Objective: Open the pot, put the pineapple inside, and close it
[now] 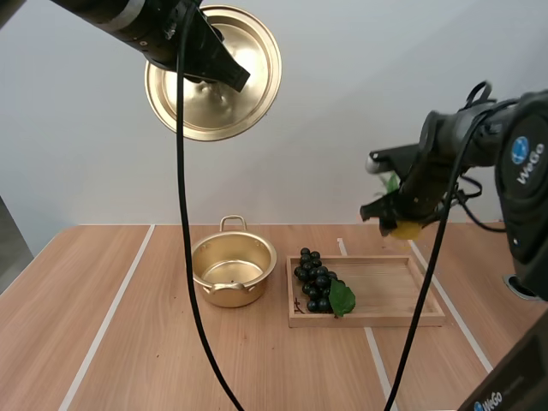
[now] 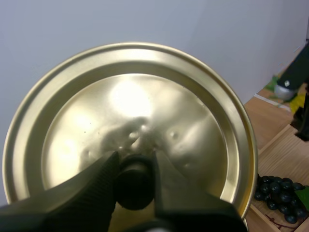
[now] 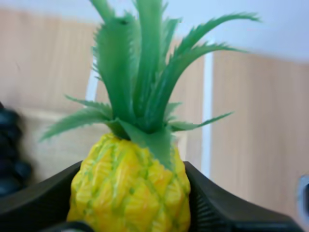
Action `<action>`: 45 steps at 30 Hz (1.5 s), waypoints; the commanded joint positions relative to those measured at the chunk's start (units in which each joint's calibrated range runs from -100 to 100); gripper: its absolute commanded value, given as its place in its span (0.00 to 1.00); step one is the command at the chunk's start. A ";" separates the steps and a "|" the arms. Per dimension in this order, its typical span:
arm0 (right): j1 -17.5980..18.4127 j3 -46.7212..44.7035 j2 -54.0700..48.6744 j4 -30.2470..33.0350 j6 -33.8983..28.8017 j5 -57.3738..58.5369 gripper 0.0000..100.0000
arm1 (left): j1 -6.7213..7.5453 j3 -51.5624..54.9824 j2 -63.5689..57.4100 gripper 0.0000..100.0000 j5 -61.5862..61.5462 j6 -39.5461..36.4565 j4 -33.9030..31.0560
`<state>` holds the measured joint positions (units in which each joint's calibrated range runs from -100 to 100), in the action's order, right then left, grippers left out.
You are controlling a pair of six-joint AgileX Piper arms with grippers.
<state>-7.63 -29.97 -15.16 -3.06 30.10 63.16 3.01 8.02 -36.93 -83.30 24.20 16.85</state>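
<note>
The pot (image 1: 233, 270) stands open and empty on the desk (image 1: 128, 342), just left of the wooden tray (image 1: 394, 295), in whose left end the bunch of grapes (image 1: 315, 281) lies. Its lid (image 1: 214, 111) is held high above and behind it by the left gripper (image 1: 233, 79), whose fingers (image 2: 96, 188) pinch the black knob (image 2: 134, 186), with the lid tipped nearly on edge. The pineapple (image 3: 130, 188) is off the desk, pinched across its yellow body by the fingers (image 3: 217, 208) of the right gripper (image 1: 396, 218). It hangs above the far right part of the tray. Its long axis runs roughly upright, with the green crown pointing up and away from the fingers. The coming move turns on this: the pot's mouth lies to the robot's left of the pineapple and only slightly below it, with the grapes between the two. The right arm is the nearer one and already carries the fruit. In my judgement it must travel left over the grapes and then descend, while the raised lid leaves the mouth clear.
</note>
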 commanded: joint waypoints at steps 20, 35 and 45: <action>9.20 28.12 -3.09 -12.51 6.99 27.94 0.00 | -0.32 -5.94 -2.53 0.00 22.28 0.42 0.44; 20.60 28.12 10.88 -12.78 8.34 32.50 0.00 | -3.52 -37.03 1.54 0.00 35.36 0.10 2.31; 24.77 28.12 22.81 -12.78 9.16 32.50 0.00 | -3.52 -37.39 1.54 0.00 27.94 1.37 1.16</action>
<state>17.03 -2.02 5.88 -15.58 38.60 95.44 -0.40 -29.10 -35.47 -55.04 25.37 18.14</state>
